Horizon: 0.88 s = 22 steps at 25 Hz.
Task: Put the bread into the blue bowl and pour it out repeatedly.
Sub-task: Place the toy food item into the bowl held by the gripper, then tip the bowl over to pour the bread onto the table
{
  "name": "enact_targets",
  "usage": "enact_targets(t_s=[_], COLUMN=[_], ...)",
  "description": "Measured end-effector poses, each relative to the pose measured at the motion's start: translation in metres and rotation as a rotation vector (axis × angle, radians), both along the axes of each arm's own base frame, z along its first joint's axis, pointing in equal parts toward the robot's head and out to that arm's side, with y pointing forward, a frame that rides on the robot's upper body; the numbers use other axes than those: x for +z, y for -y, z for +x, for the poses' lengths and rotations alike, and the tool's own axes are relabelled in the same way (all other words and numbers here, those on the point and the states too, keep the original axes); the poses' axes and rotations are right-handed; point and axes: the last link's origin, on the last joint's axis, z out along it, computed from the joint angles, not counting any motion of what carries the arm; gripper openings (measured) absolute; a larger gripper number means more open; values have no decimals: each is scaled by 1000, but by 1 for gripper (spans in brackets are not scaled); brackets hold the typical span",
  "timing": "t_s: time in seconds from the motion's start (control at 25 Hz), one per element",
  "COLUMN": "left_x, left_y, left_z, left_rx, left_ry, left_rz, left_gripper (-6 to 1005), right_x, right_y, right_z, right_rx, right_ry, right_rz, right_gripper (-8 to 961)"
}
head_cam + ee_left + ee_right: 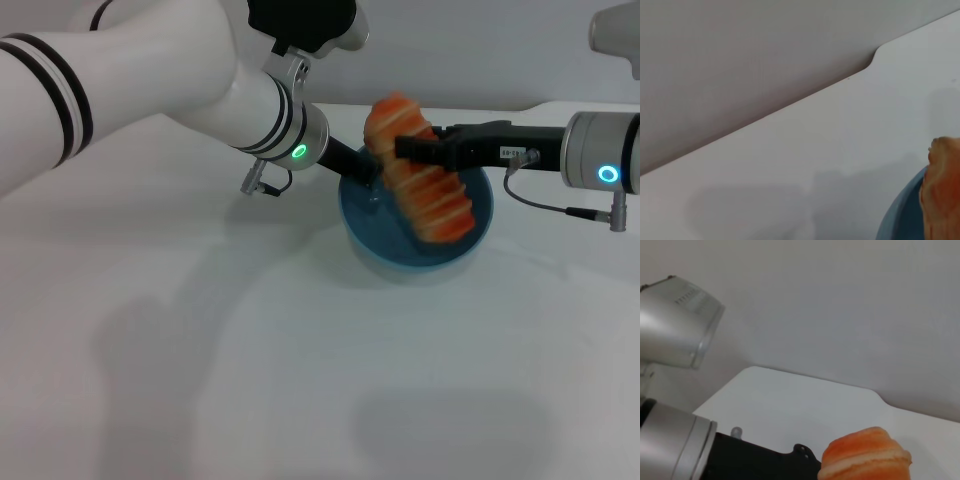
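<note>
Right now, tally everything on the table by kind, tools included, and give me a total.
Bread: 1
Bowl: 1
Tools: 0
Total: 2

This looks like a robot test room or lab, not a home. The tabletop [200,380] is plain white, with a rounded notch cut in its far edge, and behind it stands a bare grey wall [740,60]. Two white robot arms with green and blue light rings reach over it. The only props are a blue bowl [372,252] and a striped bread [425,185], which looks like a toy. A silver camera housing [675,330] shows in the right wrist view.
</note>
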Motion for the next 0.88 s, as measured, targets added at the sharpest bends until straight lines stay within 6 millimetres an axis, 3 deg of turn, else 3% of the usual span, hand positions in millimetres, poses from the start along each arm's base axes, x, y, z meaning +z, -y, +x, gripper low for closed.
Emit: enact_targets(t_s=[0.2, 0.44, 0.64, 0.76, 0.8, 0.88], left_x=[0, 2, 3, 3, 4, 4], left_y=[0, 0, -2, -3, -4, -4], left_z=[0, -4, -6, -7, -7, -6], left_rx=[-1, 7, 0, -8, -12, -16], left_ry=[0, 4, 1, 3, 5, 6], left_rz=[3, 11, 24, 37, 44, 50], left_gripper=[0, 0, -1, -1, -1, -1], right_x=[0, 8, 44, 68, 78, 85], right_y=[1, 0, -5, -8, -7, -5], right_z=[1, 7, 18, 39, 55, 65], right_rx=[-1, -20, 21, 33, 13, -3], right_ry=[3, -16, -28, 18, 45, 56], right_rz=[-1, 30, 222, 415, 493, 530], right_gripper=[470, 671, 715, 715, 715, 714])
